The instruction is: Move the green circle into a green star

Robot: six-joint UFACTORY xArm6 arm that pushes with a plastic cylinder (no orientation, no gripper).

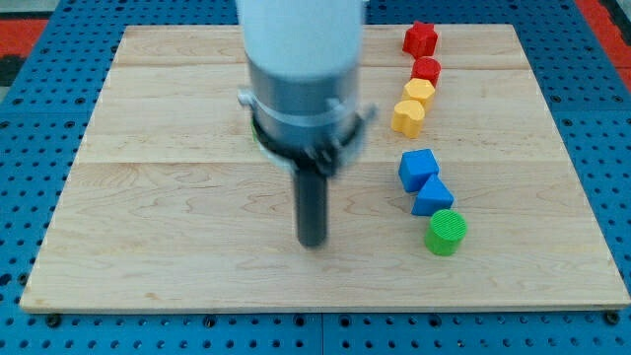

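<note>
The green circle (447, 233) sits near the board's bottom edge on the view's right, touching a blue block (433, 197). It looks light, hard and slidey. My tip (313, 241) is bare, well apart to its left. A bit of the green star shows behind the arm, at its left edge.

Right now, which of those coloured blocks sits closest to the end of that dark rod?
The green circle, at the bottom of the column on the view's right. It lies right of my tip; the blue, yellow and red blocks sit higher up.
</note>
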